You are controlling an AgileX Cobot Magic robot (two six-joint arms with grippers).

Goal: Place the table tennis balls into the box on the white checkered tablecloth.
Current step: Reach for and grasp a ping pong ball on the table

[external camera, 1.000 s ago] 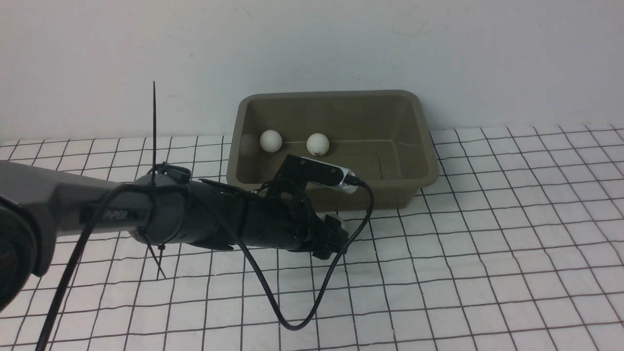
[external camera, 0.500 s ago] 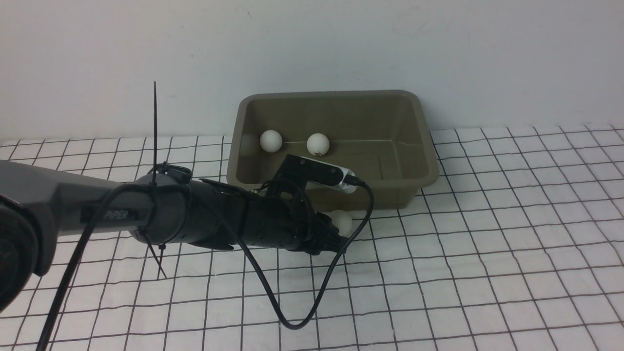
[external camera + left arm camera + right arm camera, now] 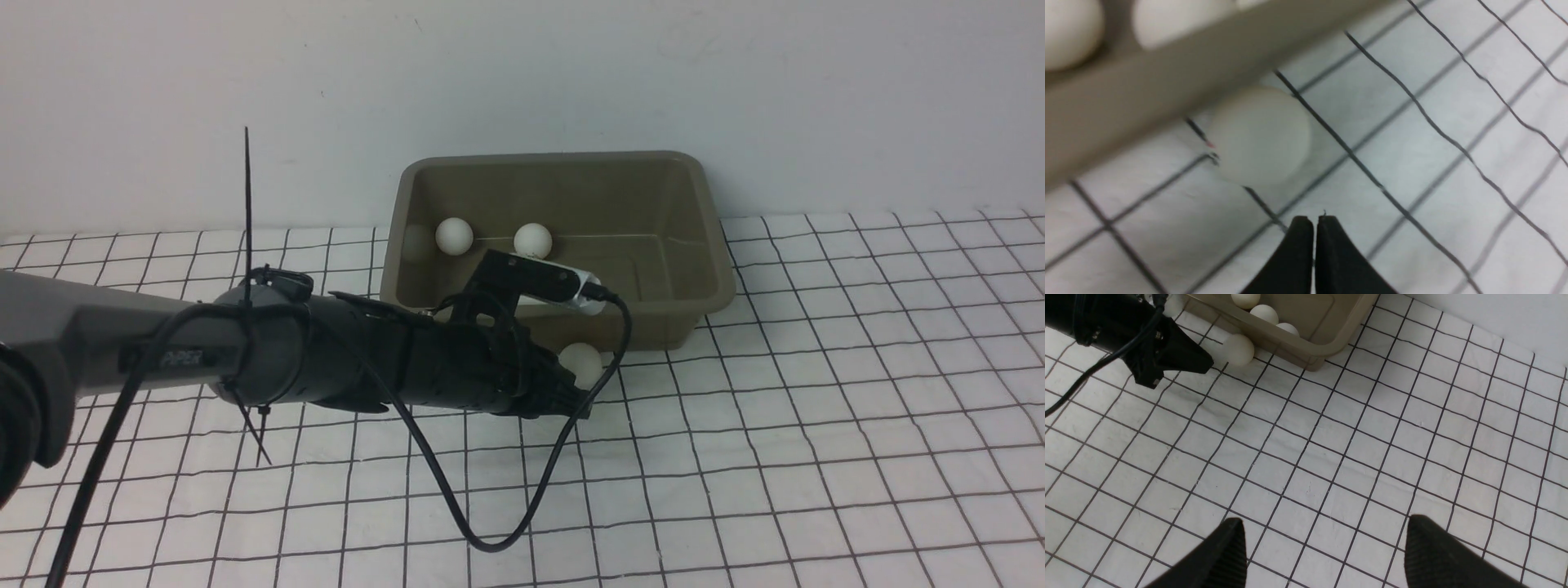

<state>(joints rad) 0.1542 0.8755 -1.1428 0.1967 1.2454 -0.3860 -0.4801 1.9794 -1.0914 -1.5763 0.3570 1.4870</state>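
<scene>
The white checkered tablecloth [image 3: 816, 408] covers the whole surface, slightly wrinkled. To the right of the box and toward the robot it is bare, so there is plenty of room to move there. The box [image 3: 710, 245] sits at the far side with its back edge near the back wall [image 3: 522, 73], which leaves the near and right sides as the ways in. Its flared rim overhangs the glossy walls, so anything lifted from beside it has to clear that lip.

The left arm [image 3: 326, 359] reaches low across the cloth toward the box's near wall, with a cable [image 3: 490, 539] drooping in a loop beneath it. The left claw [image 3: 1314, 222] is fully closed with its tips pressed together and nothing between them. It points at the loose ball [image 3: 1259, 136] but stands just short of it. The right claw [image 3: 1325, 524] hovers spread wide and empty over open cloth, well apart from the box, probably keeping out of the way.

Several table tennis balls [image 3: 453, 235] already lie inside the box. The loose ball rests on the cloth, tucked against the near wall under the rim. That wall blocks the far side, so I judge the claw must reopen and straddle the ball along the wall
</scene>
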